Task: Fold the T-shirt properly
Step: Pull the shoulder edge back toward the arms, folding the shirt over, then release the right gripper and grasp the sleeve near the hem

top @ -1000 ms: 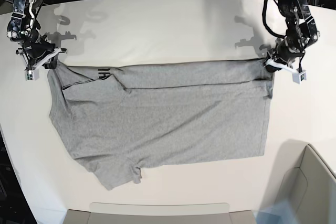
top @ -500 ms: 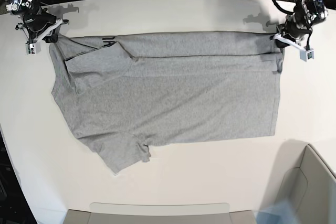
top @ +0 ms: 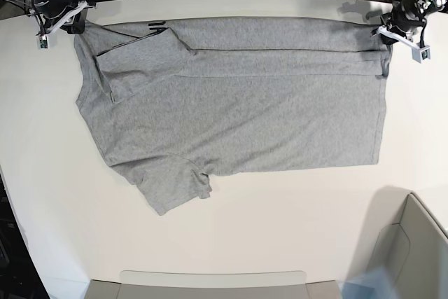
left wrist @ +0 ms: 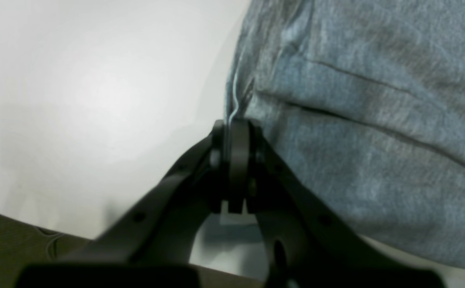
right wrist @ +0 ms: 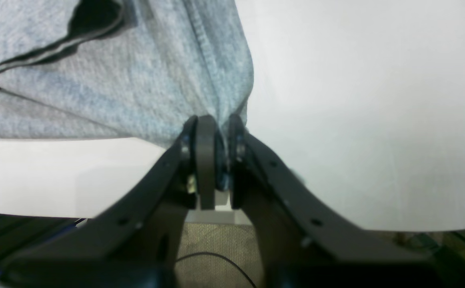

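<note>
— Reading it off the T-shirt [top: 238, 103]: it lies spread on the white table [top: 280, 243], long axis side to side, far edge strung between my two arms.

— And the jaws?

— Both pressed together on cloth. The left gripper [left wrist: 232, 128] pinches the hem corner, the right gripper [right wrist: 212, 128] the shoulder corner. The rest of the shirt lies toward me from both, equally near, so I judge they have dragged it toward the table's far edge.

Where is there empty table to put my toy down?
Bare table runs along the near edge, below the T-shirt, and down the side past its sleeve. The far edge is crowded: the left gripper and right gripper hold the cloth there.
</note>
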`<state>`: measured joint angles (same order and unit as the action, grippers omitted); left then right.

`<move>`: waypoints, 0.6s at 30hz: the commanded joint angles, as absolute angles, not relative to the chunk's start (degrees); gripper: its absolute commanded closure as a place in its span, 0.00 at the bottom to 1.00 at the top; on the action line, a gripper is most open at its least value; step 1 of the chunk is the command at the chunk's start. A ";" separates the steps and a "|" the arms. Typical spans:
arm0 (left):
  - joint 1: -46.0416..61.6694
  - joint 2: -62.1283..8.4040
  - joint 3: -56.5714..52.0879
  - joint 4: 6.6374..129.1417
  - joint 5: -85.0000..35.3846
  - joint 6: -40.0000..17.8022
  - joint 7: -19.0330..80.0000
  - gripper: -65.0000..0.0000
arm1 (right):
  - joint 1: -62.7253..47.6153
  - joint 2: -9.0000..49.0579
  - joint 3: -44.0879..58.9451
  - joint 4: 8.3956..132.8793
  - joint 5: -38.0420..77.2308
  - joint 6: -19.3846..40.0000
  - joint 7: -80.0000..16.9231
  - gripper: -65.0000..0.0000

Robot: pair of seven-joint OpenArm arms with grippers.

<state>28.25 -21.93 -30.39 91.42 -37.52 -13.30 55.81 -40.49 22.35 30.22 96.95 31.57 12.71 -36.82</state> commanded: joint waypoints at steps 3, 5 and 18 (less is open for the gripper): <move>29.05 -22.55 -30.64 94.29 -35.30 -12.09 57.98 1.00 | -41.45 22.37 30.02 99.12 30.20 12.62 -41.01 0.91; 29.23 -22.55 -30.64 97.19 -35.30 -12.09 57.98 0.98 | -41.71 22.37 30.02 100.79 30.20 12.62 -41.01 0.78; 30.20 -22.46 -33.63 108.70 -35.21 -12.09 67.56 0.83 | -41.80 20.97 37.05 114.07 30.37 12.62 -46.64 0.63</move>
